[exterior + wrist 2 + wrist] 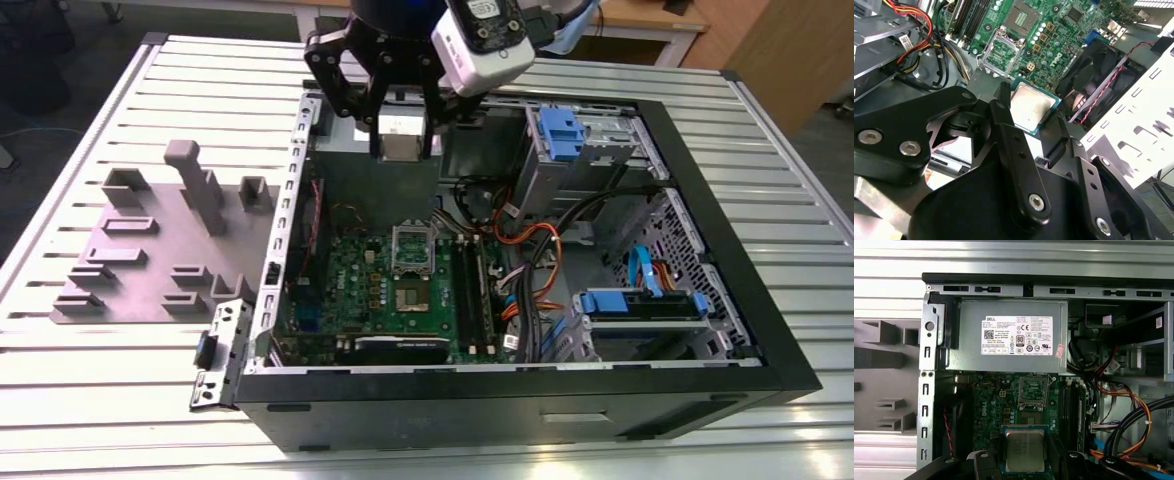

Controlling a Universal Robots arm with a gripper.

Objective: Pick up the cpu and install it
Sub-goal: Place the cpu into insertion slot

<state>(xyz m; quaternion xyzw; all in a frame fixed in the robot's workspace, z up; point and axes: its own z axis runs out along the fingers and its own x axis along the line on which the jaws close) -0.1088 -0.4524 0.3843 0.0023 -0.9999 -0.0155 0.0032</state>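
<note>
CPU (1025, 450) sat pinched in your tool (403, 128), metal top facing the wrist cams, blue-green rim showing round it. The tool's fingers (1004, 125) were closed down to approx the chip's width, bearing on two opposite edges, w/ nothing else in the grip. In the exterior view the tool hung well above the open PC case (747, 300), over the power supply (1009, 337) end, i.e. not over the green motherboard (367, 290) proper. The silver socket frame (1033, 390) lay flipped open on the board, bare socket just beside it. Grey holder blocks (147, 250) stood on the tabletop (80, 400) outside the case, well apart from the tool.

Risks, as I judged them:
- Grip was on thin edges only, so little purchase. A jolt or a slight easing of the fingers could've tilted or dropped the chip, and a fall onto the socket contacts would likely damage both.
- Orientation: you couldn't tell from these views whether the chip's corner mark matched the socket. If rotated or offset, it would ride on the socket wall and bend contacts under any pressure.
- Level: if the chip went down tilted, one edge would land first and skid.
- Clearance: the tool's wide linkage could snag the open frame, the memory slots (470, 285) or the orange cables (514, 235) nearby, knocking the chip askew.
</note>
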